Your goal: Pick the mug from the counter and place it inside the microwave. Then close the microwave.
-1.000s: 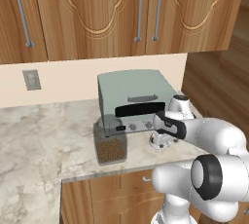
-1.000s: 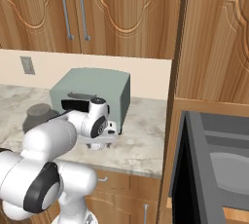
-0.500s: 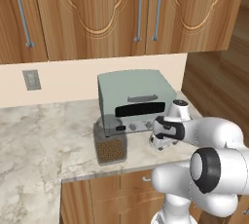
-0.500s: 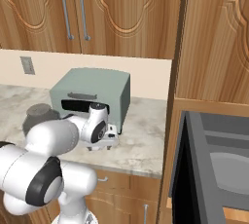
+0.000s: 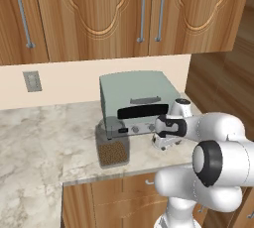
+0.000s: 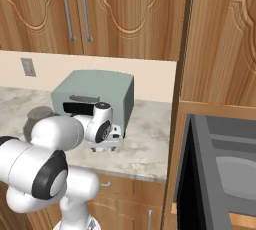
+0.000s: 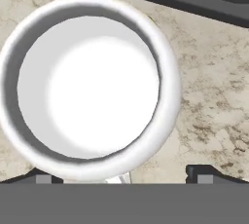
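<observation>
**Jaws spread wide over the mug**

The jaws of the gripper (image 7: 123, 173) stand apart, one dark fingertip (image 7: 36, 176) at the lower left of the hand view and the other at the lower right, with nothing clamped between them. The white mug (image 7: 87, 89) sits directly below, filling the left and middle of that frame, its round mouth facing the camera; the left fingertip is partly hidden under the mug's rim, the right one lies clear of it over bare stone.

In the left base view the gripper (image 5: 163, 140) hangs low at centre right, pointing down at the marbled surface (image 5: 44, 138), just in front of the pale green toaster oven (image 5: 136, 98). A glass jar of brown bits (image 5: 112, 145) stands left of it, close to the oven's front corner.

In the right base view the microwave (image 6: 220, 174) occupies the lower right of the frame, its dark door swung open, well apart from the gripper (image 6: 106, 143).
</observation>
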{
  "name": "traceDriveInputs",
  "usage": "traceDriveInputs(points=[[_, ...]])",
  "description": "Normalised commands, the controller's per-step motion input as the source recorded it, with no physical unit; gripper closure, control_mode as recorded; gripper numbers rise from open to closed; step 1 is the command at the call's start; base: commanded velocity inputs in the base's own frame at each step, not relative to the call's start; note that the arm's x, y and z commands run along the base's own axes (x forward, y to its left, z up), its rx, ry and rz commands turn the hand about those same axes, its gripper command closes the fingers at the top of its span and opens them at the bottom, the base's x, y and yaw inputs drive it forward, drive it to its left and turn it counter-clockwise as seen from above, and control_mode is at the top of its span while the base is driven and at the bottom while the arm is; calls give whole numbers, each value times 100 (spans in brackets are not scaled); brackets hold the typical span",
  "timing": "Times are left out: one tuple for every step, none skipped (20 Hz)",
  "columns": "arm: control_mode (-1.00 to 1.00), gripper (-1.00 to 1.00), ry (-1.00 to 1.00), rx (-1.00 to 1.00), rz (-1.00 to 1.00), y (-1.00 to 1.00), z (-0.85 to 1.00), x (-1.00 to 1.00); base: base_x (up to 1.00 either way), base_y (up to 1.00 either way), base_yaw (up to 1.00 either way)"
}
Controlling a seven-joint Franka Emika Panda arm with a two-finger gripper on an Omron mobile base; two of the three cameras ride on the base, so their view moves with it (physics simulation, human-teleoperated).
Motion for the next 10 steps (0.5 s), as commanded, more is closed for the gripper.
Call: traceDriveInputs(points=[[-100,-100,0,0,0,0,0,0,0,0,0],[-100,100,0,0,0,0,0,0,0,0,0],[-100,100,0,0,0,0,0,0,0,0,0],[-100,100,0,0,0,0,0,0,0,0,0],[-100,100,0,0,0,0,0,0,0,0,0],[-100,100,0,0,0,0,0,0,0,0,0],[-100,100,0,0,0,0,0,0,0,0,0],[-100,100,0,0,0,0,0,0,0,0,0],[-100,100,0,0,0,0,0,0,0,0,0],[-100,100,0,0,0,0,0,0,0,0,0]])
